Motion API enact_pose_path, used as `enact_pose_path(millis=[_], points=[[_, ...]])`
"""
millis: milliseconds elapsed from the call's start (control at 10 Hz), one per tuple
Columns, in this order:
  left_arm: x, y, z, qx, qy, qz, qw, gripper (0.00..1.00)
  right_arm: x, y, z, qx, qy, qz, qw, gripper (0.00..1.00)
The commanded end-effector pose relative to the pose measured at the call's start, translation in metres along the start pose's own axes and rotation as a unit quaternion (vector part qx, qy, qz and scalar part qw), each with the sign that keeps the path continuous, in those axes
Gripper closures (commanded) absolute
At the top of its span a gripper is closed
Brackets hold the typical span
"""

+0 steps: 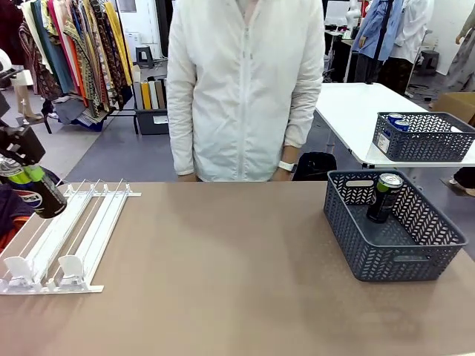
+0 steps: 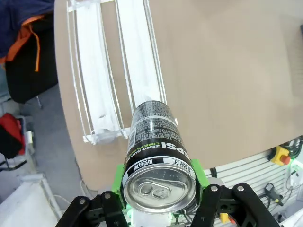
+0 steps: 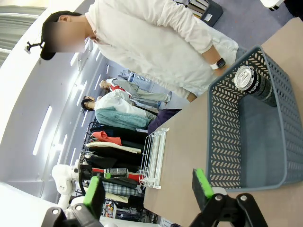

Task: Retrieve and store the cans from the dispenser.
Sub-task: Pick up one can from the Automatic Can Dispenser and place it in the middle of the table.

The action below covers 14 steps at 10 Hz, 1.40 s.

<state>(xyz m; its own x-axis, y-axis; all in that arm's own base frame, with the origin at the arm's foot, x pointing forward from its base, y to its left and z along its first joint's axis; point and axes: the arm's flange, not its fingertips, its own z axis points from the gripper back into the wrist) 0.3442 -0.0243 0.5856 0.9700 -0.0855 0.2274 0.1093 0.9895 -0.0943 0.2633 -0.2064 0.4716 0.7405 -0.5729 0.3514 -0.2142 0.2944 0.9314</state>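
My left gripper (image 1: 22, 176) is shut on a dark Pepsi can (image 1: 46, 199), held in the air at the far left, above the near end of the dispenser (image 1: 70, 233). In the left wrist view the can (image 2: 158, 151) sits between the green pads, silver top toward the camera, over the white dispenser (image 2: 99, 71), whose lanes are bare. My right gripper (image 3: 148, 189) is open with nothing between its fingers, hovering near the dark grey basket (image 3: 222, 142). One dark can (image 3: 253, 85) stands upright in that basket's far corner (image 1: 384, 196).
The grey basket (image 1: 404, 259) stands on the right of the brown table (image 1: 237, 282). A person in a white jacket (image 1: 245, 89) stands at the far edge. A second basket (image 1: 427, 144) holding blue cans sits on a white table behind.
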Motion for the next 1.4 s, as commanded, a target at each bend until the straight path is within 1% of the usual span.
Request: enact_pose_path(millis=[0, 200, 300, 400, 600, 700, 900, 1000, 1200, 1300], points=[[0.001, -0.002, 0.004, 0.003, -0.005, -0.002, 1.000, 1.00, 0.003, 0.003, -0.002, 0.013, -0.010, 0.003, 1.000, 0.00], [0.000, -0.001, -0.001, 0.000, 0.001, -0.001, 1.000, 1.00, 0.003, 0.003, -0.002, 0.013, -0.010, 0.003, 1.000, 0.00], [0.004, -0.009, -0.003, -0.051, -0.007, -0.011, 0.999, 1.00, 0.003, 0.003, -0.002, 0.013, -0.010, 0.003, 1.000, 0.00], [0.013, -0.028, -0.004, -0.059, -0.011, 0.006, 0.998, 1.00, 0.003, 0.003, -0.002, 0.013, -0.010, 0.003, 1.000, 0.00], [0.039, -0.089, -0.012, -0.061, -0.019, -0.024, 0.998, 1.00, 0.003, 0.003, -0.002, 0.013, -0.010, 0.003, 1.000, 0.00], [0.052, -0.120, -0.021, -0.061, -0.009, -0.034, 0.998, 1.00, 0.003, 0.003, -0.002, 0.013, -0.010, 0.003, 1.000, 0.00], [0.075, -0.188, -0.050, -0.080, 0.014, -0.080, 0.993, 1.00, 0.003, 0.003, -0.002, 0.013, -0.010, 0.003, 1.000, 0.00], [0.083, -0.221, -0.066, -0.080, 0.023, -0.096, 0.992, 1.00, 0.003, 0.003, -0.002, 0.013, -0.010, 0.003, 1.000, 0.00], [0.092, -0.280, -0.108, -0.061, 0.051, -0.124, 0.989, 1.00, 0.003, 0.003, -0.002, 0.013, -0.010, 0.003, 1.000, 0.00], [0.096, -0.298, -0.133, -0.034, 0.059, -0.128, 0.989, 1.00, 0.003, 0.003, -0.002, 0.013, -0.010, 0.003, 1.000, 0.00]])
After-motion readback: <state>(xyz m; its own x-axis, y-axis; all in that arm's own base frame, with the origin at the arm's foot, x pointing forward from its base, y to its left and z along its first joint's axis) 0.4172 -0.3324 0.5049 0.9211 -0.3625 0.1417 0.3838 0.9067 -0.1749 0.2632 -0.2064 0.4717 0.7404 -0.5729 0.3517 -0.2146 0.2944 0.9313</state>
